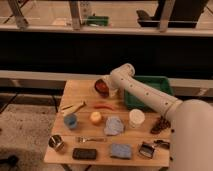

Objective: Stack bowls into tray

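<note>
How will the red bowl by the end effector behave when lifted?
Bowl looks like rigid plastic: probably stiff and light. It stands upright on the table by the end effector, left of the tray, but it may rock or roll on its rim if tipped. Its smooth curved wall could slip in a pinch grip.
</note>
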Action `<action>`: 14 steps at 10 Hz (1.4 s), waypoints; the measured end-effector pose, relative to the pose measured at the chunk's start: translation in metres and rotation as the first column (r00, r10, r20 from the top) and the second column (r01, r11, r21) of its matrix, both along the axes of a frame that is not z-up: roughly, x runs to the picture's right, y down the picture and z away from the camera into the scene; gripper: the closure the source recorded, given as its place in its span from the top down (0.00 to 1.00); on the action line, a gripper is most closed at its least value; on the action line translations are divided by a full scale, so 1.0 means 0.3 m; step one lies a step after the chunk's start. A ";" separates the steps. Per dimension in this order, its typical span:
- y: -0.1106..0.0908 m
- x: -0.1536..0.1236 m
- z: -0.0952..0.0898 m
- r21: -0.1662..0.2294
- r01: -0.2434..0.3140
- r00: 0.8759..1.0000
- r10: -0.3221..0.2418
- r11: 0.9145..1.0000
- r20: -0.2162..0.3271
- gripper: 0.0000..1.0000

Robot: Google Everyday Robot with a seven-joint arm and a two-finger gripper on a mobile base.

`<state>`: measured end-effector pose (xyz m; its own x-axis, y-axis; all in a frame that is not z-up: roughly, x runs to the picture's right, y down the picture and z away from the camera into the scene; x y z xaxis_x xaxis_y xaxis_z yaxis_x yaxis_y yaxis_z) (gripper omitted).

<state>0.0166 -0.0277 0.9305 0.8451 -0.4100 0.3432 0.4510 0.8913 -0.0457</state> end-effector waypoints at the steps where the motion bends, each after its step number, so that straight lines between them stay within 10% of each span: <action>1: -0.021 -0.002 -0.017 0.015 0.001 1.000 -0.001 1.000 -0.004 0.80; 14: 0.038 0.023 -0.012 -0.056 -0.054 0.998 0.055 0.997 0.025 0.80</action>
